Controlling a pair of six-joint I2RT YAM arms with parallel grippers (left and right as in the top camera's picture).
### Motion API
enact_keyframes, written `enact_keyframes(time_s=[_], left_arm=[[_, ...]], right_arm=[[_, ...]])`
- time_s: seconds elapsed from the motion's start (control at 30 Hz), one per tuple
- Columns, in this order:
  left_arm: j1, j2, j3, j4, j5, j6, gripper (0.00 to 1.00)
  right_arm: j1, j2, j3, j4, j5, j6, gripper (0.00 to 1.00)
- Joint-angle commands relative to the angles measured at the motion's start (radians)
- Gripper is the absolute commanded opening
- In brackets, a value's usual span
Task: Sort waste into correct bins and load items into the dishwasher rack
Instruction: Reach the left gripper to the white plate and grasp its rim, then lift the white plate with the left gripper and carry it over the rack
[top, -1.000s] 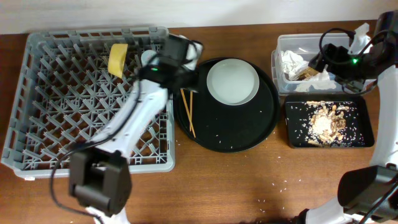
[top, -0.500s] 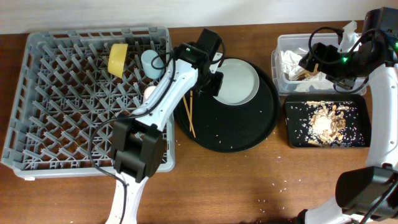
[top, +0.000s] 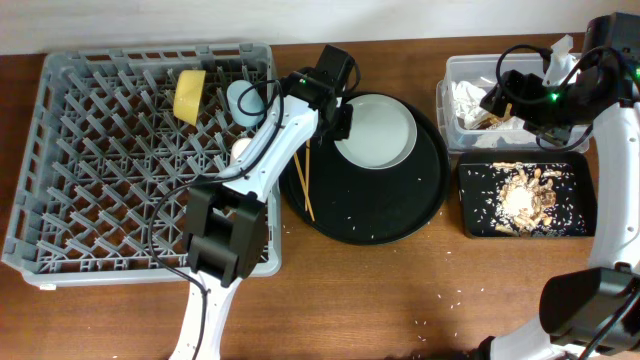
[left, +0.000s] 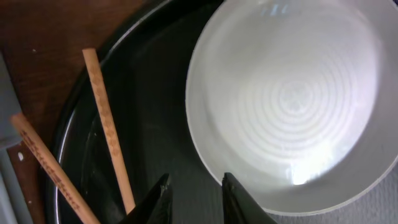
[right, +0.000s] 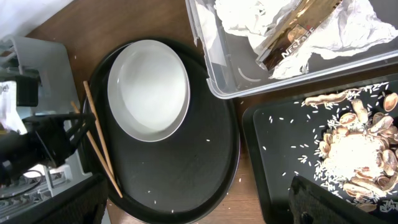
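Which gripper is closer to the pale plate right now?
Left. The left gripper hovers at the plate rim; the right gripper is away over the clear tub.

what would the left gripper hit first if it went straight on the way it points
Probably the black tray, on the bare strip between a chopstick and the plate. The left gripper has one finger near the plate's rim and might clip it; depth is unclear.

- A robotics lab bench, staged as a dish-clearing station.
- Cabled left arm (top: 265, 150) and right arm (top: 612, 130) work over a brown wooden worktop (top: 400, 290).
- A grey dishwasher rack (top: 100, 200) sits alongside a clear tub (top: 442, 100) and a black tray (top: 465, 205).
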Motion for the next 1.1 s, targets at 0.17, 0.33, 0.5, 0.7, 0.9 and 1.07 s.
enact_keyframes(time_s=[0.17,0.33,0.5,0.7,0.9,1.07], left_arm=[[0.002,0.094,0.017,0.013,-0.018,-0.054,0.26],[-0.024,0.124,0.017,0.045,-0.018,-0.054,0.26],[-0.04,0.144,0.017,0.048,-0.02,-0.053,0.26],[-0.04,0.144,0.017,0.048,-0.021,-0.053,0.01],[-0.04,0.136,0.029,0.036,-0.021,-0.051,0.01],[-0.02,0.108,0.179,-0.091,-0.023,0.045,0.01]], right_arm=[[0.006,0.003,-0.002,-0.001,0.013,-0.011,0.94],[0.006,0.003,-0.002,-0.001,0.013,-0.011,0.95],[0.006,0.003,-0.002,-0.001,0.013,-0.011,0.95],[0.006,0.003,-0.002,-0.001,0.013,-0.011,0.96],[0.006,0.003,-0.002,0.0,0.013,-0.011,0.95],[0.006,0.003,-0.002,-0.001,0.02,-0.014,0.96]])
